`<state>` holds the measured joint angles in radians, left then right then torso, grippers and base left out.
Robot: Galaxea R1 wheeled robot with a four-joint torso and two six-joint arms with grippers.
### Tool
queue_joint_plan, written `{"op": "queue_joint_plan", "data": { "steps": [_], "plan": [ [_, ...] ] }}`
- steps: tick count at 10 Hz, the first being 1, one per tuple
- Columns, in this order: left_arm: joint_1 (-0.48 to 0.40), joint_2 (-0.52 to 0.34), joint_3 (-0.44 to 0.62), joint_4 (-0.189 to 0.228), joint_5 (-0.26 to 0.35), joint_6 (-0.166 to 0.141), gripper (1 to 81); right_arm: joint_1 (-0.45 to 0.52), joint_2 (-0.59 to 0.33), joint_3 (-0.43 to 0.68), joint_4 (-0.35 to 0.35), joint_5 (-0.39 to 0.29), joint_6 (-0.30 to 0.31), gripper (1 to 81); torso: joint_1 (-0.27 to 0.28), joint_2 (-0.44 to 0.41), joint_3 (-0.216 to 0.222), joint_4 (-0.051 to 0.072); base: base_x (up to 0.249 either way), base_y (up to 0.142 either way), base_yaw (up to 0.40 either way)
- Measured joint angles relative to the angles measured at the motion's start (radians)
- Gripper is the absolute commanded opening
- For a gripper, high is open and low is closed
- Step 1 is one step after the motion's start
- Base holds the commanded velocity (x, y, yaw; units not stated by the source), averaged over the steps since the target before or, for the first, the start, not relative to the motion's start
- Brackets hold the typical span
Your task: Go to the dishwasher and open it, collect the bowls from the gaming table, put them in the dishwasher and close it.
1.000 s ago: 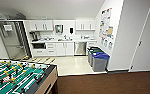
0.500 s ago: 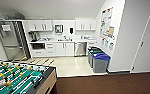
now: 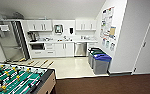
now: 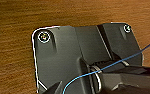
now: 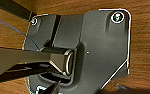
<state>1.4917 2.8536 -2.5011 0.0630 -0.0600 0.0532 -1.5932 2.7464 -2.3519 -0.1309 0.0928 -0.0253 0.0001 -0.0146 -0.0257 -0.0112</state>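
dishwasher (image 3: 80,49): steel front, shut, under the far kitchen counter
foosball table (image 3: 18,80): close by, lower left
bins (image 3: 99,61): right of dishwasher
hands: can't tell if open or closed

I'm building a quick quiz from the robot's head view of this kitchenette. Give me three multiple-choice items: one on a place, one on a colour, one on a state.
1. Where is the dishwasher?
A. In the white cabinets under the counter
B. Beside the foosball table
C. Left of the refrigerator

2. What colour is the lid of the nearest bin?
A. Red
B. Blue
C. Yellow

3. In what state is the dishwasher door?
A. Pulled fully down
B. Removed
C. Closed

Answers:
1. A: its steel front sits among the white cabinet doors below the counter.
2. B: the lid facing the camera is blue.
3. C: the front stands flush with the cabinets, no dark interior showing.
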Motion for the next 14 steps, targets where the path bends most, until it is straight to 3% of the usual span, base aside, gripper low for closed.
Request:
{"op": "queue_joint_plan", "data": {
  "steps": [14],
  "plan": [
    [0.001, -0.002, 0.000, 0.000, -0.004, -0.002, 81.1, 0.000, 0.006, -0.016, 0.000, 0.001, 0.001, 81.1, 0.000, 0.000, 0.000, 0.000, 0.133, 0.000, 0.000]
  ]
}}
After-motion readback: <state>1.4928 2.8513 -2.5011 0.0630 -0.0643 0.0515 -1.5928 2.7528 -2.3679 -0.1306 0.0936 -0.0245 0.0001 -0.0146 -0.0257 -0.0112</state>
